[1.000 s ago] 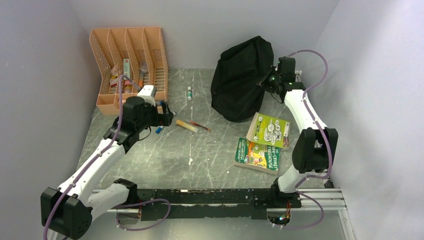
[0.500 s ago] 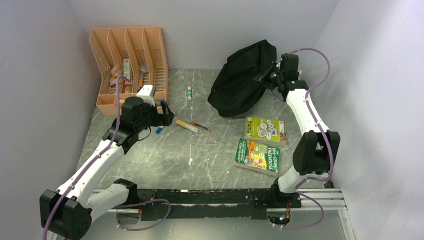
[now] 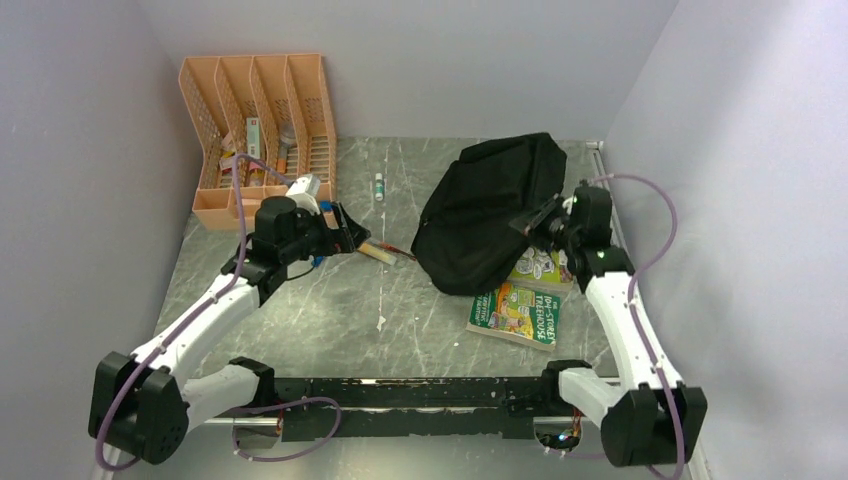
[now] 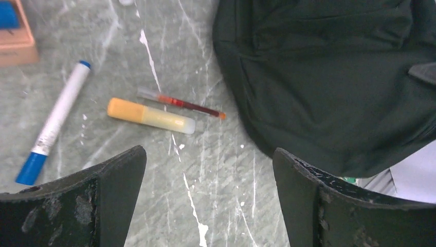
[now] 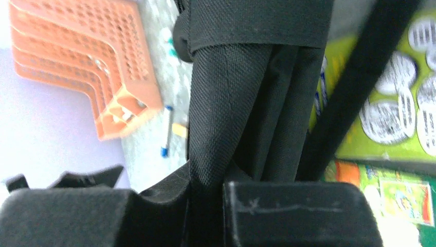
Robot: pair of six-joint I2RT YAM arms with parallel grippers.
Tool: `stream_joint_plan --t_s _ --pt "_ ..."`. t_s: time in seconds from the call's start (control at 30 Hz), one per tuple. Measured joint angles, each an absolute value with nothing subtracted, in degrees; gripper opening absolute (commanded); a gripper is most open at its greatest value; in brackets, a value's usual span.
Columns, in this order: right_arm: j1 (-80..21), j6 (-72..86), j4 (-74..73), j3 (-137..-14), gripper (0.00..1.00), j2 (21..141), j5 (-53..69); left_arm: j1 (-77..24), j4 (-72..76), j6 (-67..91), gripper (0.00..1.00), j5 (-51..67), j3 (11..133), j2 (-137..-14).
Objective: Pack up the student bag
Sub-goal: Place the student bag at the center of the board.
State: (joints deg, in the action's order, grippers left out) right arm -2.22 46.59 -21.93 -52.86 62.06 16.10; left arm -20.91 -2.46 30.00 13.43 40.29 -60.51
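Grey-green marbled stone with white veins forms the table (image 3: 400, 330), and plain pale lilac walls (image 3: 90, 150) close it on the left, far and right sides. A black rail (image 3: 400, 392) runs along the near edge.

The student bag (image 3: 490, 215) is held up over the far right part of the table, and its near edge covers part of a light-green book (image 3: 545, 265). A second book (image 3: 515, 310) lies just nearer. The right gripper (image 5: 205, 190) is clenched on a fold of the bag's black fabric at its right side.

The left gripper (image 4: 208, 170) is spread wide and empty above the middle-left of the table. Below it lie a yellow glue stick (image 4: 150, 116), a red pen (image 4: 180, 103) and a blue-and-white marker (image 4: 54, 123). An orange mesh organiser (image 3: 260, 120) stands in the far left corner.
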Motion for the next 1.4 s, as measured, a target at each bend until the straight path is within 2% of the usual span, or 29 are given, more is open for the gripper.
stream_joint_plan --t_s 0.17,0.27,0.43,0.73,0.87,1.17,1.4 --pt "-2.7 47.8 -26.3 -40.4 0.63 53.1 17.5 -21.9 -0.8 31.6 0.97 15.9 39.1 -64.5" --pt "-2.7 46.7 -31.8 -38.4 0.72 49.9 15.3 -22.7 0.0 32.1 0.97 16.2 38.9 -64.9" --pt "-2.7 42.9 -38.1 -41.9 0.74 47.5 8.3 -24.5 2.5 33.6 0.97 16.2 38.9 -67.4" --pt "-2.7 35.0 -40.4 -54.3 0.75 51.6 -1.4 -30.8 4.7 34.9 0.97 15.0 38.5 -71.9" --pt "-2.7 31.5 -39.0 -55.1 0.74 54.4 2.2 -32.2 5.9 35.0 0.97 14.3 38.5 -73.9" --pt "-2.7 28.1 -32.9 -53.3 0.65 58.8 16.6 -32.5 8.0 35.5 0.95 13.5 38.9 -79.4" --pt "-2.7 28.5 -28.9 -51.4 0.62 62.3 20.9 -32.6 5.2 30.6 0.86 11.8 51.5 -88.6"
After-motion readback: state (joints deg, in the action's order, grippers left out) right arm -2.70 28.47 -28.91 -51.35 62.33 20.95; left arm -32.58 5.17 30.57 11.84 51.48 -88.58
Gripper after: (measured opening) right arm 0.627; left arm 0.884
